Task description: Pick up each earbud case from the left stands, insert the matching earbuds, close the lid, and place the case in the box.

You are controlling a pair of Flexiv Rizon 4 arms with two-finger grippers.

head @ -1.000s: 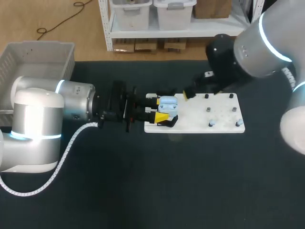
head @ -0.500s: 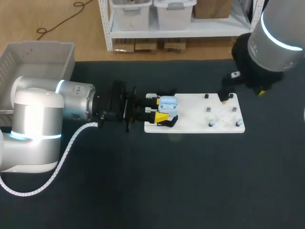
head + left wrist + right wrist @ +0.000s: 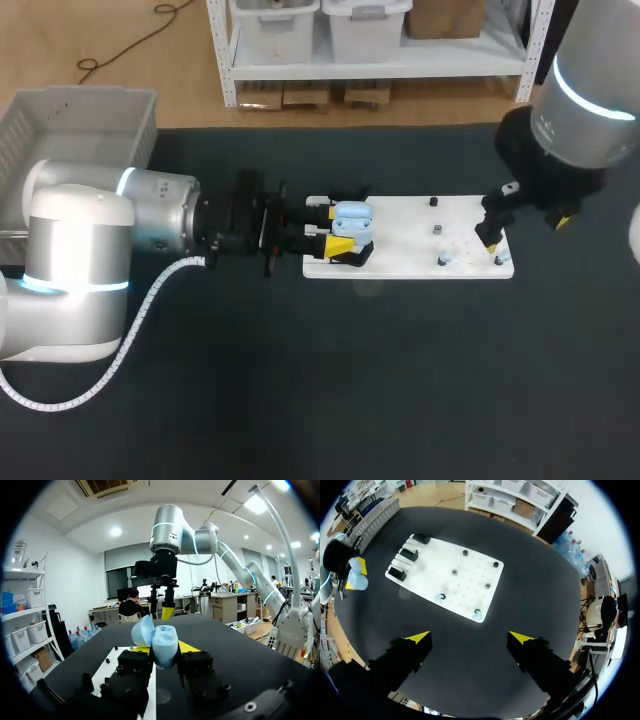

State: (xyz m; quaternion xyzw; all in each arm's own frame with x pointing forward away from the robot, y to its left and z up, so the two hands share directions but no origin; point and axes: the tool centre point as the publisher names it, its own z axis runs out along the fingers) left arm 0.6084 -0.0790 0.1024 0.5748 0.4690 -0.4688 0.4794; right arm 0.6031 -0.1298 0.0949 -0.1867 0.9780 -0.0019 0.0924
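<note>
The light-blue earbud case (image 3: 159, 640) is gripped from two sides by the yellow tips of the left end effector (image 3: 164, 649), with its lid hinged open. In the head view the case is seen at the left end of the white board (image 3: 400, 240), above a black stand (image 3: 352, 258). The right end effector (image 3: 470, 637) is spread wide and nothing is held in it; it is placed above the right end of the board, near two pale earbuds (image 3: 440, 598) seated there. A pale box (image 3: 70, 120) is set at the far left corner of the dark table (image 3: 350, 380).
</note>
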